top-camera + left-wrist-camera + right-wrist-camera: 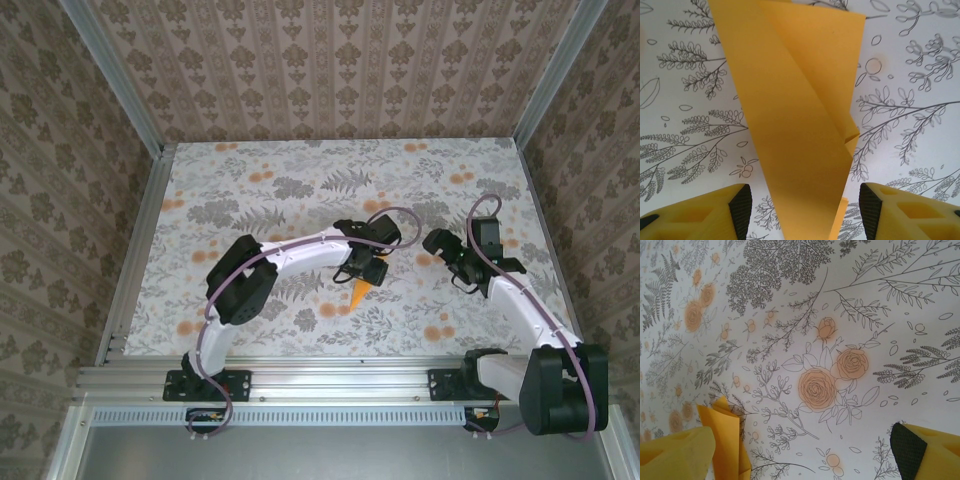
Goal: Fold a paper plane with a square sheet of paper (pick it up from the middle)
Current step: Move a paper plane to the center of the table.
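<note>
The square sheet of paper is folded into a slim pointed orange paper plane (359,293) that lies on the flowered table just below my left gripper (363,268). In the left wrist view the paper plane (795,125) runs down between the two black pads, with a gap on each side. My left gripper (805,215) stands open around it without touching it. My right gripper (447,258) hovers to the right of the plane. In the right wrist view my right gripper (800,460) is open over bare cloth, and the paper plane's edge (725,440) shows beside its left finger.
The flowered tablecloth (250,200) covers the whole table. Patterned walls and aluminium rails (135,250) close it in on the left, back and right. Both arm bases stand at the near edge.
</note>
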### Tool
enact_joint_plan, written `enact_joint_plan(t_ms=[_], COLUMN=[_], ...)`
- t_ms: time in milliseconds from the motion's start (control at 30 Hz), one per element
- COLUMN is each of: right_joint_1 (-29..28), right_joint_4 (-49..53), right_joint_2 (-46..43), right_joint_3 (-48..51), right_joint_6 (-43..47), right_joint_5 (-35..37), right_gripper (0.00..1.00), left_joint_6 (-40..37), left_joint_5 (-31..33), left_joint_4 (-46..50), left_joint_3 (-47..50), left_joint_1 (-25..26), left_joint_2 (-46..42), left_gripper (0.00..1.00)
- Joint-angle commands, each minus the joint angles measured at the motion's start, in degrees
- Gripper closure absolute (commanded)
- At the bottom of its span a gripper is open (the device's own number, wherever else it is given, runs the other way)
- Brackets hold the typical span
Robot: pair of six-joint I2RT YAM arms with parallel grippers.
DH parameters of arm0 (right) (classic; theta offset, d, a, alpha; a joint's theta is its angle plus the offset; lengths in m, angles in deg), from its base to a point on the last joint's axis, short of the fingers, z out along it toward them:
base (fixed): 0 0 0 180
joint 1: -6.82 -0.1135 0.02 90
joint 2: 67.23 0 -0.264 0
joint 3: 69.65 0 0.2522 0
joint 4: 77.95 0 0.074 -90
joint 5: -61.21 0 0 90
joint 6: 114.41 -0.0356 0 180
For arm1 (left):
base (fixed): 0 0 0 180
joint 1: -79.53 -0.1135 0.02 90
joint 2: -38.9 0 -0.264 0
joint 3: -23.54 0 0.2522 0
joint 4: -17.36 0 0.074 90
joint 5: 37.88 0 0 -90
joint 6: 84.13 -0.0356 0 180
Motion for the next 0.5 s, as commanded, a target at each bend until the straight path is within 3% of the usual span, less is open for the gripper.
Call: enact_joint_plan(t_ms=[0, 100, 467], right_joint_1=[0.32, 0.3, -0.09], right_joint_4=[-0.41, -1.07, -3.99], right_joint_2=[0.49, 1.11, 1.85], right_joint_3=[0.95, 0.95, 2.35], right_joint_6=[-1.35, -1.4, -0.27], right_joint_5=[-1.04, -2.16, -7.56], right_gripper=[0.07, 0.07, 0.08], left_joint_6=[-1.13, -0.5, 0.97], left_joint_5=[0.49, 0.42, -0.74], left_joint_4=[2.78, 3.08, -0.71], left_joint_3=[-1.98, -1.77, 3.72], left_joint_1=[-0.08, -0.59, -2.55], left_joint_2=[0.93, 1.37, -3.36], left_gripper=[0.39, 0.44, 0.81])
